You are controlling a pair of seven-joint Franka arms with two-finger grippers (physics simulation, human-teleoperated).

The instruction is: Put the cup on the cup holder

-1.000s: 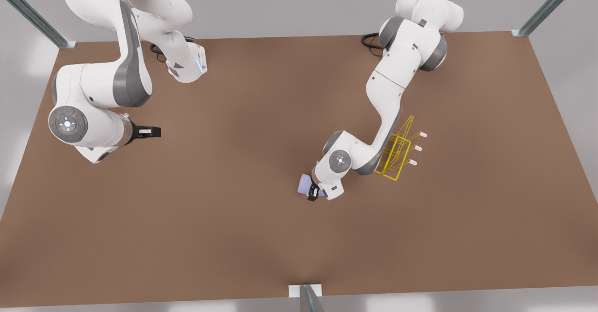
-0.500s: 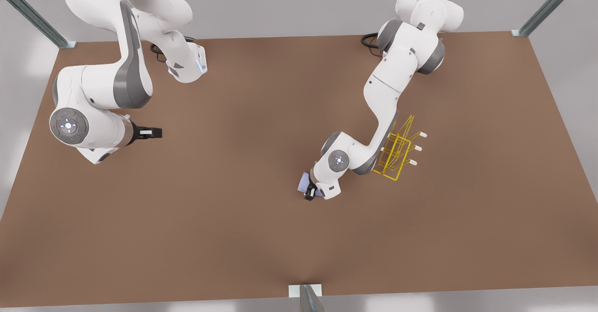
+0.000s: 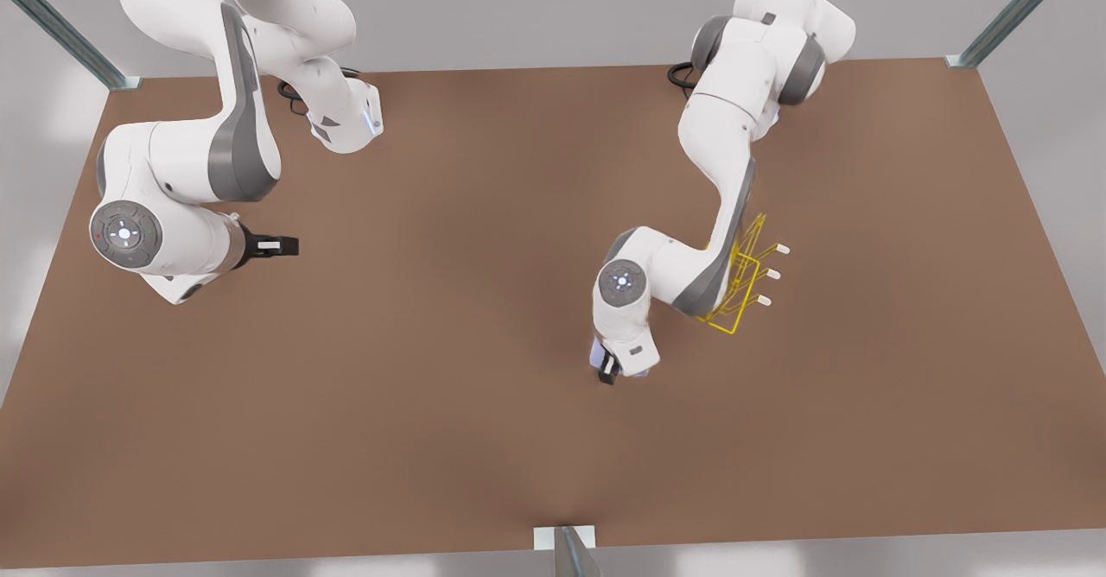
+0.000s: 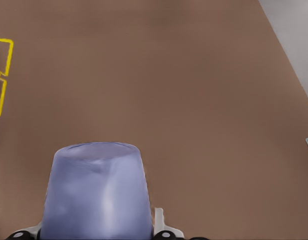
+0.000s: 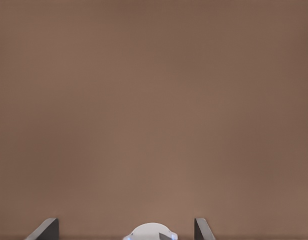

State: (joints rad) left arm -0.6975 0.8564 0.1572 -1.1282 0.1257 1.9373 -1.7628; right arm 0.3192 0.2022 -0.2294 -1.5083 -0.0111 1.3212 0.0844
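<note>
Brown tabletop (image 3: 449, 439) fills the scene, grey walls behind, metal posts at the corners. We go big to small.

Two white Franka arms. The arm on the front view's left waits, parked off to that side, well apart from the work; we match it to the right wrist view, which looks down on bare brown. Its right tool (image 3: 278, 245) hangs over the tabletop with nothing near, fingers (image 5: 44, 230) spread and released, nothing between them. We judge it is kept clear so it does not block the other arm.

The arm on the front view's right bends down in front of the cup holder (image 3: 741, 288), partly covering the yellow wire frame; the white-capped prongs poke out toward the front view's right. The rack stands on the tabletop, well apart from the parked arm. One yellow loop of it (image 4: 2, 75) shows off to the side in the left wrist view.

Left tool (image 3: 612, 368) sits low, near the rack, toward the front view's left of it, clenched on the cup (image 3: 596, 354). In the left wrist view the lavender cup (image 4: 96, 192) sits close up between the fingers, closed base pointing away from the wrist. We judge that grip leaves the mouth free to slide over a prong.

Cup not yet on the rack. Next, we guess, a turn toward the prongs is needed; the risk is clipping the thin wire.
</note>
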